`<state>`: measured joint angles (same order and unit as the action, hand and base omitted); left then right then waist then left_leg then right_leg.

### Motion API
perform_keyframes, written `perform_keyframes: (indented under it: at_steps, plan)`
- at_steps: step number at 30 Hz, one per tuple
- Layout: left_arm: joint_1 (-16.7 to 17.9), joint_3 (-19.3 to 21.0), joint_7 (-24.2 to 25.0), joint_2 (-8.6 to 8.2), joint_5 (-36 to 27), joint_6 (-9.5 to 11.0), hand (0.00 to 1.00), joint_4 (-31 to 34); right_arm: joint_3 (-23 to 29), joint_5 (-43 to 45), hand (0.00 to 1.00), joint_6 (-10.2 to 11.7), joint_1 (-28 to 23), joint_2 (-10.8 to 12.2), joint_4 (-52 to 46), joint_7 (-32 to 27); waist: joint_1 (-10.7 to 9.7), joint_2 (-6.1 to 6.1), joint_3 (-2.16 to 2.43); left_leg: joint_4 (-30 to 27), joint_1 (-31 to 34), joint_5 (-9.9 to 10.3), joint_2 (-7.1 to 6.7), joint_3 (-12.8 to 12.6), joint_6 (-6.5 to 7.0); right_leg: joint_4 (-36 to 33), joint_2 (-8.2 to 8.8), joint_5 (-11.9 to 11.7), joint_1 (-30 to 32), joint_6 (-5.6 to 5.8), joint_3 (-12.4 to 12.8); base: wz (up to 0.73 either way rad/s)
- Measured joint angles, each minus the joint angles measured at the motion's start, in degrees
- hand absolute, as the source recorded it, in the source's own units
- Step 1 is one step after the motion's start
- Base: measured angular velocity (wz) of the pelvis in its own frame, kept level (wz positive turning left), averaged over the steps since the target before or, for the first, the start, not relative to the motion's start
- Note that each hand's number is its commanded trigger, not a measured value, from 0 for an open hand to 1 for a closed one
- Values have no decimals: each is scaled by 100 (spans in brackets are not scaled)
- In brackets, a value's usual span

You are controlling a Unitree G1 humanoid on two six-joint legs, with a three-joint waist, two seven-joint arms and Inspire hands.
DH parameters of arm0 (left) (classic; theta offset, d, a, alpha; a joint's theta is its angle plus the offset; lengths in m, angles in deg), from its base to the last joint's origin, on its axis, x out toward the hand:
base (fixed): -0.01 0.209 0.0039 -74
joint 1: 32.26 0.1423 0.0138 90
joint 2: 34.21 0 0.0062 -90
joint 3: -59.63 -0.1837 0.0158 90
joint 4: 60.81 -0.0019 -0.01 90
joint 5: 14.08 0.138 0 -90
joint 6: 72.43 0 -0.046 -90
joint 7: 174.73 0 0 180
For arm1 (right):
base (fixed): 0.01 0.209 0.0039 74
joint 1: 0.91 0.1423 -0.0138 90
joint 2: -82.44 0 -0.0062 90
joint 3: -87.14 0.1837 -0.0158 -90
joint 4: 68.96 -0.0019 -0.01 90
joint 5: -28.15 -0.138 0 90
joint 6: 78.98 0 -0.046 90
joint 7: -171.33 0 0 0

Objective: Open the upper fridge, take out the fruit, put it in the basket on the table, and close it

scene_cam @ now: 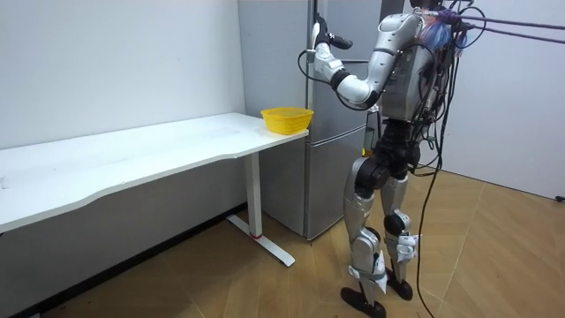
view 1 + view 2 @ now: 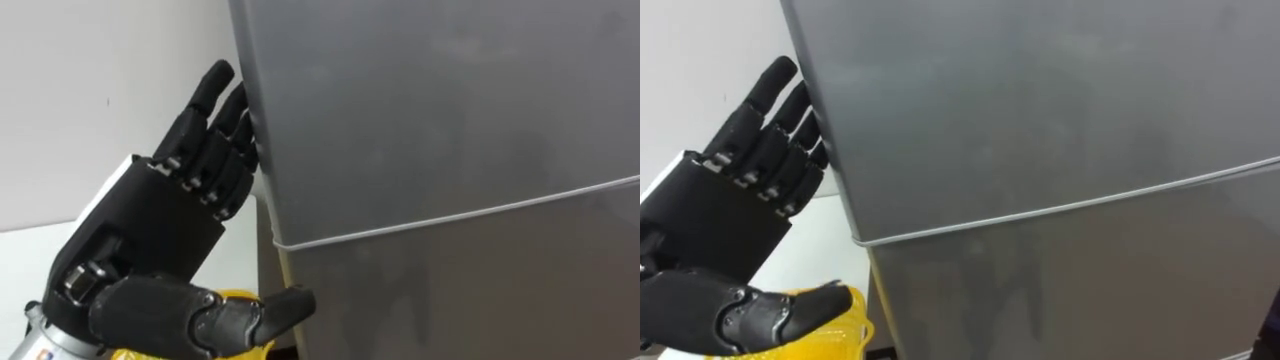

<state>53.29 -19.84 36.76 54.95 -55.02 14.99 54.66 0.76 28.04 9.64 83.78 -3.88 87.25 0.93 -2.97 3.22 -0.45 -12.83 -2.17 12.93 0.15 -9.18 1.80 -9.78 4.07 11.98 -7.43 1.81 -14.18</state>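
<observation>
Left hand [image 2: 165, 240] is open, fingers [image 2: 205, 100] nearly straight and pointing up, holding nothing. The upper fridge door [image 2: 450, 110] stands shut and upright, its left edge right at the fingertips. Yellow bowl [image 1: 287, 118] sits below the thumb.

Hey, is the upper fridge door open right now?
No, the upper fridge door lies shut, flush with the lower door beneath it, and the left hand is held open at its edge.

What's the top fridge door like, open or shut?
Shut. The upper door sits flush with the lower door, only a thin seam between them. The left hand is at its left edge, fingers straight.
</observation>
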Motion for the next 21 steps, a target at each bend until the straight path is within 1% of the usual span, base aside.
perform_keyframes:
  at_steps: [4, 7, 11, 14, 16, 19, 21]
  plan:
    - [-10, 40, -130, -8, -23, 7, 100, -10, 0, 47, 0, -10, 1, 0, 6, 60, -10, -13, 21, -54, -14, -5, -8, -8, 3, 3, 12, 0, -32, 1, -13, 2]
    - [-19, -74, -105, -8, -14, 4, 100, -9, -1, 49, 0, -71, 12, 0, 6, 63, -10, -19, 21, -52, -40, -5, -11, -9, 3, 5, 14, 0, -63, 1, -5, 0]
    - [-28, -170, -93, -5, -12, -19, 100, -9, -1, 46, 0, -76, 8, -1, 5, 62, -17, -11, 25, -17, -21, -5, -1, -5, 3, 1, 5, 0, -72, 1, -5, 0]
    - [-29, -340, 62, -5, -9, -156, 100, -9, -9, 50, 0, -109, 3, -26, -23, 63, -28, -5, 29, 4, -26, -11, 0, -9, 4, -5, 3, -1, -67, 1, 3, 0]
    - [-28, -474, 176, -1, -7, -225, 100, -8, -7, 101, 0, -114, -26, -33, -94, 59, -47, 25, 50, 8, -28, -11, -1, -19, 4, -7, 4, -1, -67, 1, 12, 0]
    - [-29, -616, 394, 1, -7, -248, 100, -4, -6, 319, 0, -112, -28, -30, -205, 60, -128, 33, 55, 10, -40, -19, 4, -27, -5, -7, -2, -1, -67, 1, 28, -1]
    - [-29, -644, 516, 1, -8, -254, 100, -4, -4, 423, 0, -113, -27, -29, -214, 60, -147, 32, 55, 1, -53, -34, 4, -43, -9, -6, -2, -1, -56, 0, 60, -6]
